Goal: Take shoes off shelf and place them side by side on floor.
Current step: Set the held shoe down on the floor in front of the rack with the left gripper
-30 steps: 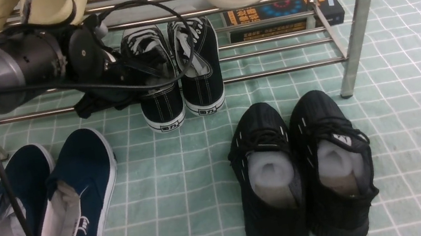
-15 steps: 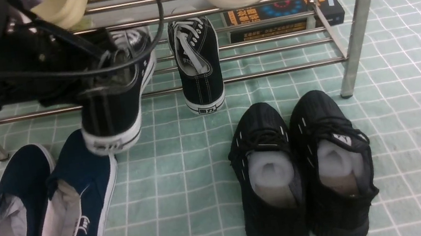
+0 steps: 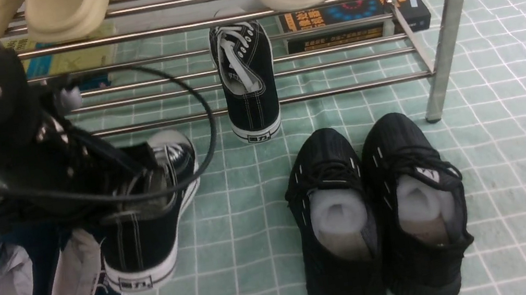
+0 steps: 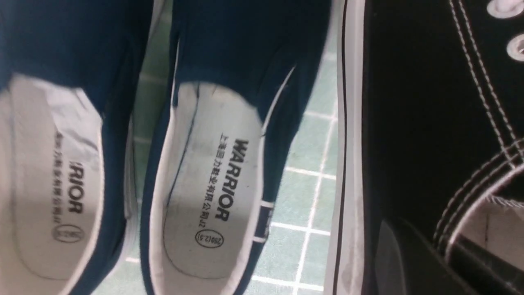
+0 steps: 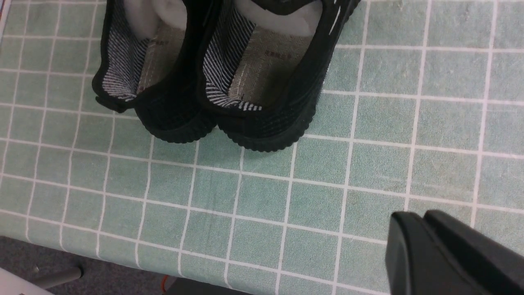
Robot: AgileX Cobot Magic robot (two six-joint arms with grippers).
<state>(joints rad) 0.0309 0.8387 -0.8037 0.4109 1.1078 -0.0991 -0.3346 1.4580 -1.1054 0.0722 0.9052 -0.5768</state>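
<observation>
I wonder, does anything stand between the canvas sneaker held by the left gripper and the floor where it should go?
Nothing visible blocks the held sneaker. The left wrist view shows bare floor beside its sole. The nearest navy slip-on sits close alongside, so there is little margin on that side.

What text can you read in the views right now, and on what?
"WARRIOR": insole of the navy slip-on beside the held canvas sneaker.
"RIOR", cut off: the other navy slip-on, on its insole.
Chinese print and circled size on both insoles: too small.
Heel tags, that sneaker and the shelved canvas sneaker: blurred.
Book covers on the shelf: blurred.
</observation>
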